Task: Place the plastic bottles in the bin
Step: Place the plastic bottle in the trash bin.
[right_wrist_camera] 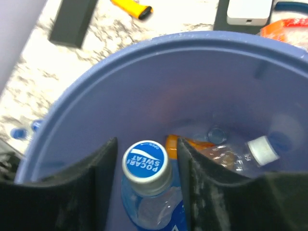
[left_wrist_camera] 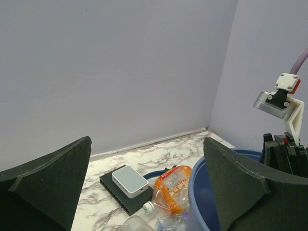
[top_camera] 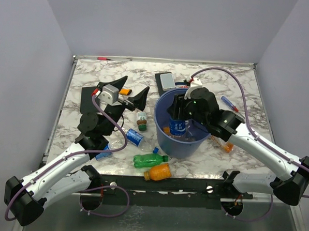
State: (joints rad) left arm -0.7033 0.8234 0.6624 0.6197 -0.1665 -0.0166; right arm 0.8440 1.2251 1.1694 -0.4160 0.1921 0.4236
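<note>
The bin (top_camera: pixel 184 145) is a big blue bucket at the table's middle. My right gripper (top_camera: pixel 178 114) hangs over it, opening around a clear blue-labelled bottle (right_wrist_camera: pixel 147 166) that points down into the bin (right_wrist_camera: pixel 168 72). Other bottles lie on the bin's bottom, one with a white cap (right_wrist_camera: pixel 262 150). My left gripper (top_camera: pixel 131 93) stands open and empty left of the bin, fingers wide (left_wrist_camera: pixel 148 142). On the table lie a brown bottle (top_camera: pixel 141 120), a blue-labelled one (top_camera: pixel 134 136), a green one (top_camera: pixel 149 160) and an orange one (top_camera: pixel 158 172). A crushed orange-labelled bottle (left_wrist_camera: pixel 175 187) leans by the bin (left_wrist_camera: pixel 202 192).
A black box with a white device (top_camera: pixel 167 81) on it sits behind the bin. A flat black rectangle (top_camera: pixel 90 99) and an orange marker (top_camera: pixel 125 91) lie at the left. A blue pen (top_camera: pixel 230 104) lies at the right. Walls close in three sides.
</note>
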